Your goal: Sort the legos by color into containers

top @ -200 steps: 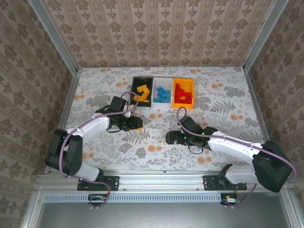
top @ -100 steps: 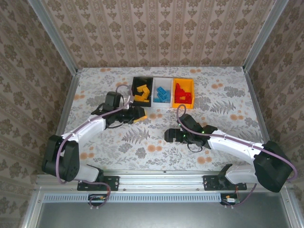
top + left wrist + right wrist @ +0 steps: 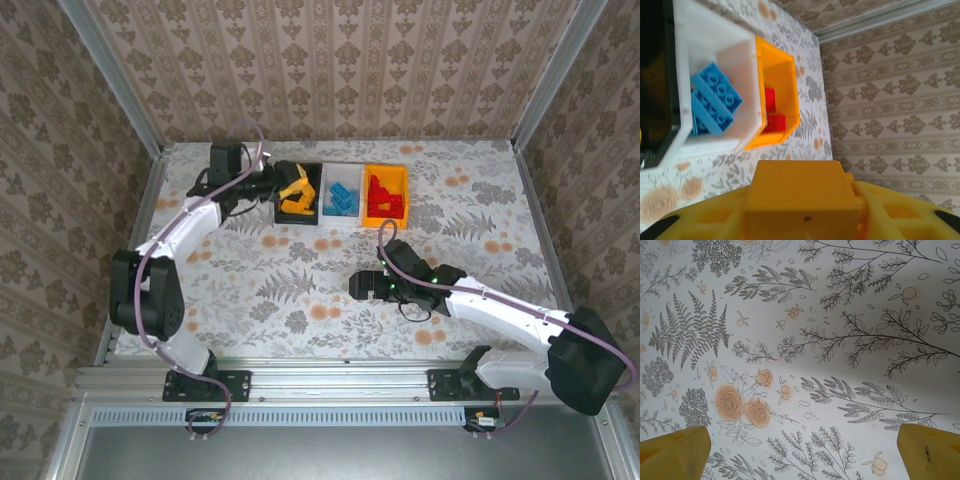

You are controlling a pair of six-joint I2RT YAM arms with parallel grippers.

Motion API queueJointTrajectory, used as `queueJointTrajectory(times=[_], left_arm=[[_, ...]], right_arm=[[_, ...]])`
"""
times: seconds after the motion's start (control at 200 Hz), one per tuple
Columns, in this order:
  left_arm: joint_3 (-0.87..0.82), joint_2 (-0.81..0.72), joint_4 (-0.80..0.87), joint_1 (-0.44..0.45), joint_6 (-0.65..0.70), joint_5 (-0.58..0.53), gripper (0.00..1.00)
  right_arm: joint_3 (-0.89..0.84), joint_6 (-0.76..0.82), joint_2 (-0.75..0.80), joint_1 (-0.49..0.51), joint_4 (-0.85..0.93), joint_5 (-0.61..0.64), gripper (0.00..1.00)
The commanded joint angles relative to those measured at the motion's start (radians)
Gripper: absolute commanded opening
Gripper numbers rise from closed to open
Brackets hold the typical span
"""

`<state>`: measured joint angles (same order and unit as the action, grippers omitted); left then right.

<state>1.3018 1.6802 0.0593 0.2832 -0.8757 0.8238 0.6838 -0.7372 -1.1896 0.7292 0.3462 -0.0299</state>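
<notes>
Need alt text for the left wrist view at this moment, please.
An orange-yellow brick sits clamped in the left gripper in the foreground. Beyond it on the floral table stand a white bin holding blue bricks and an orange-yellow bin holding red bricks, with a black bin at left.

The top camera sat high above and behind the arms, looking down on the whole floral-patterned table [image 3: 300, 290]. The left wrist camera looked sideways across the bins from close by, past an orange-yellow plastic brick [image 3: 800, 200] right at its lens. It shared the white rectangular plastic bin [image 3: 715, 45] and orange-yellow rectangular plastic bin [image 3: 777, 65] with the top view. The right wrist camera faced down, near the tabletop, between its yellow fingertips [image 3: 672, 452].
</notes>
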Motion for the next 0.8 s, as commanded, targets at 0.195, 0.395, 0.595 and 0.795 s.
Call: queueJointTrajectory(times=[0.195,0.395,0.595,0.795], left_arm=[[0.254,0.275,0.186,-0.032,0.106,-0.004,0.48],[0.382,0.387,0.278,-0.033,0.168,-0.066,0.48],[0.513,0.458,0.442,-0.024,0.277,-0.165,0.48],[0.633,0.515,0.585,-0.008,0.370,-0.284,0.48]], right_arm=[[0.013,0.024,0.031,-0.010,0.068,0.018,0.97],[0.008,0.030,0.045,-0.024,0.082,0.017,0.98],[0.002,0.032,0.048,-0.034,0.077,0.012,0.98],[-0.040,0.063,0.101,-0.034,-0.031,0.007,1.00]])
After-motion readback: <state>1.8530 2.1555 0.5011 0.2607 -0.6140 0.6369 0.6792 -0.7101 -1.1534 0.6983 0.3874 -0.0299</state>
